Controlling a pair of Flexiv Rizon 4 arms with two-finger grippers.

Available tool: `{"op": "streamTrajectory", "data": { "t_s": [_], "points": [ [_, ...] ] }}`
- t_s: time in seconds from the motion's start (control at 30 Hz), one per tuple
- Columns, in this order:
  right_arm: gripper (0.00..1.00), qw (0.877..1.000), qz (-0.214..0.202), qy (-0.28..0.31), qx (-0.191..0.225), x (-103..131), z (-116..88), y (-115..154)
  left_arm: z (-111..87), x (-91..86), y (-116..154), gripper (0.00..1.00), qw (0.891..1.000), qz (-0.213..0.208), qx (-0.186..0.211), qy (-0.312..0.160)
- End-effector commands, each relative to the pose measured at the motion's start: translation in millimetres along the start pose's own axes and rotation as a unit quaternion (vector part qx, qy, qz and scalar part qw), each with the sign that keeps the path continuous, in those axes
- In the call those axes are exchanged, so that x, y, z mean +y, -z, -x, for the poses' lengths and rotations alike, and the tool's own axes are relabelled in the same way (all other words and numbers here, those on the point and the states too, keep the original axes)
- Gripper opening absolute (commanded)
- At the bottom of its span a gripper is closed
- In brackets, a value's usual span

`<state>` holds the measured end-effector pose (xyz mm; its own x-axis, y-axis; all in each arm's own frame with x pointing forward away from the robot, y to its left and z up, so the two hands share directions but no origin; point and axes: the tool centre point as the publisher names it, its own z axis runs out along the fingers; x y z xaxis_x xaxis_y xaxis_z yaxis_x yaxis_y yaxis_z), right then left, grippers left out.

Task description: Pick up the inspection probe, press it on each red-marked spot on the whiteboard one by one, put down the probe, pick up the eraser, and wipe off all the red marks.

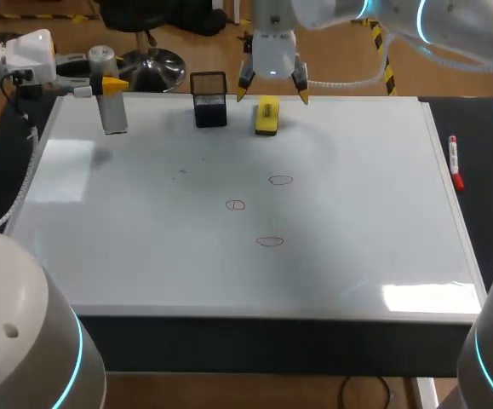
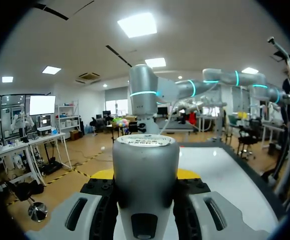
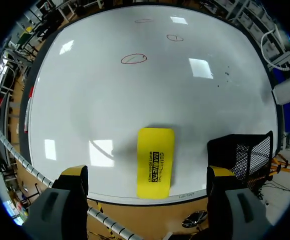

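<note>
Left jaws pinching grey probe (image 1: 112, 109) (upright), right jaws spread above yellow eraser (image 1: 266, 116)

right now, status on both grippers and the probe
Left gripper shut on probe, far left corner of board. Right gripper open above eraser. Three red marks unwiped; mesh cup beside eraser.

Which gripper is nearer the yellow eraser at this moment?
Right. The right gripper hangs open over the eraser at the far edge of the whiteboard. The left gripper is off by the far left corner, shut on the inspection probe, left of the black mesh holder.
</note>
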<state>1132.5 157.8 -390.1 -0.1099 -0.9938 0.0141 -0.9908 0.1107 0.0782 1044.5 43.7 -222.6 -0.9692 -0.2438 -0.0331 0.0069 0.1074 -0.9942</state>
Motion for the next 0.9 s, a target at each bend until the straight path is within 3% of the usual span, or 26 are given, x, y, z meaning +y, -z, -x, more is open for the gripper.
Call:
{"op": "streamTrajectory", "data": {
  "t_s": [0.03, 0.9],
  "points": [
    [1.00, 1.000, -0.012, -0.010, -0.009, -1, -3, 0, -0.4, -1.1, 0, 0.00, 1.000, 0.000, -0.001, 0.000],
    [1.00, 1.000, 0.003, -0.025, 0.007, -2, -11, -24, -0.4, -1.1, 0, 0.00, 1.000, 0.000, -0.001, 0.000]
  ]
}}
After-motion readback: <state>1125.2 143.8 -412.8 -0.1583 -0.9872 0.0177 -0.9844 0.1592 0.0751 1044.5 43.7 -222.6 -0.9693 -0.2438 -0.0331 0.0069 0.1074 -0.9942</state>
